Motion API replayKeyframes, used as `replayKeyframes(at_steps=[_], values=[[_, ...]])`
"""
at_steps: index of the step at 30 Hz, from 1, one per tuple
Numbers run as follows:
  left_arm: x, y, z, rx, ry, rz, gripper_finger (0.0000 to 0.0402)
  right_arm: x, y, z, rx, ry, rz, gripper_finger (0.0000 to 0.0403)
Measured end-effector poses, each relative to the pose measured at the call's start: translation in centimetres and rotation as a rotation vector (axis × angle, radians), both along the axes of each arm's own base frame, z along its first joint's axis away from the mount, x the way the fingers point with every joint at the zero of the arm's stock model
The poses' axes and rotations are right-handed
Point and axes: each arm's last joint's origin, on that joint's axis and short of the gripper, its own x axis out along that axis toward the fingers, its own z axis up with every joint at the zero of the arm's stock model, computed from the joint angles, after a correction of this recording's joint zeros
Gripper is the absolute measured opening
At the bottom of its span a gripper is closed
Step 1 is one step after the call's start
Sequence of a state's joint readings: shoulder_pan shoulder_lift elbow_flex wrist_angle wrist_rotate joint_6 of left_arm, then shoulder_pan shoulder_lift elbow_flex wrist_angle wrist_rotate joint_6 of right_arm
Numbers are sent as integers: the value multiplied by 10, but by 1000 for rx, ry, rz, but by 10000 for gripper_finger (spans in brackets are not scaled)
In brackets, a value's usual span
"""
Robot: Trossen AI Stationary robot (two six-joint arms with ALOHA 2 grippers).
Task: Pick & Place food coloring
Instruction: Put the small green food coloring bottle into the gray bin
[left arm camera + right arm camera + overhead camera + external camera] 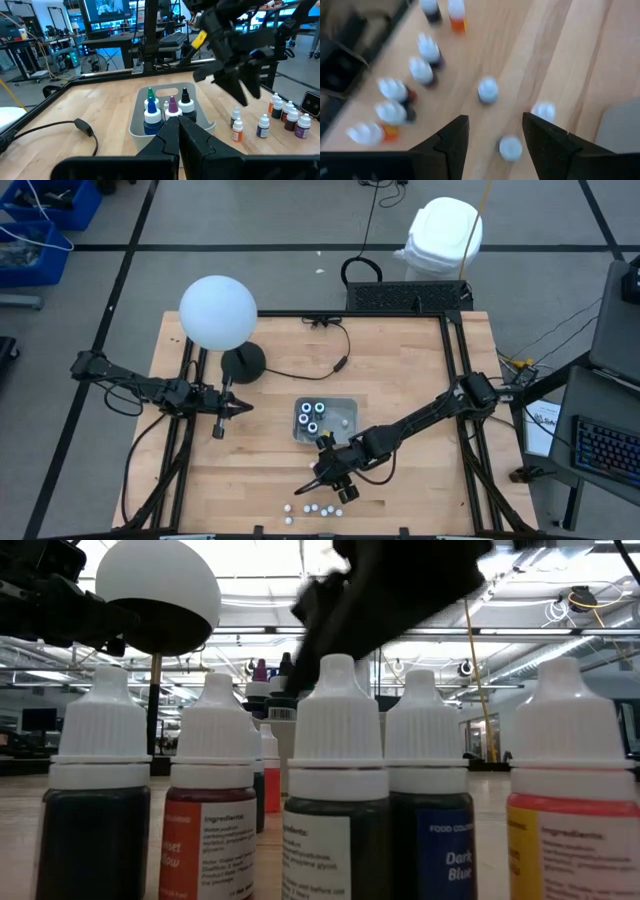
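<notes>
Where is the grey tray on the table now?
In the high view the tray sits near the table's middle, beside the lamp base, with the right end effector just in front of it.

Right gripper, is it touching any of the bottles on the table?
Apart. The right wrist view shows the right gripper with its jaws open and empty, a loose bottle between them, the other loose bottles standing clear beyond.

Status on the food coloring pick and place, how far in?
Done: four bottles stand in the clear grey rectangular tray. In hand: nothing; the right gripper is open and empty over the loose white-capped bottles near the table's front edge. Left: about nine bottles there. The left gripper waits shut beside the tray.
</notes>
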State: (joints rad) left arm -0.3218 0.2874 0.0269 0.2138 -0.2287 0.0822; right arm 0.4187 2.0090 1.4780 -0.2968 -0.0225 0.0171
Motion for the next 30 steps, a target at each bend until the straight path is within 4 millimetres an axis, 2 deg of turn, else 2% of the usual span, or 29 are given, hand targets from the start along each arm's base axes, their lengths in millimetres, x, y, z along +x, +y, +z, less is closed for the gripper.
replayKeyframes(at_steps=[9,16,30], values=[[0,0,0,-2,1,0,8,-6,-4,-19,-38,-25,-41,172],[0,0,0,-2,0,0,8,-9,-6,-26,-53,-17,-49,159],[0,0,0,-1,0,1,8,-8,-5,-25,-40,-45,-49,122]])
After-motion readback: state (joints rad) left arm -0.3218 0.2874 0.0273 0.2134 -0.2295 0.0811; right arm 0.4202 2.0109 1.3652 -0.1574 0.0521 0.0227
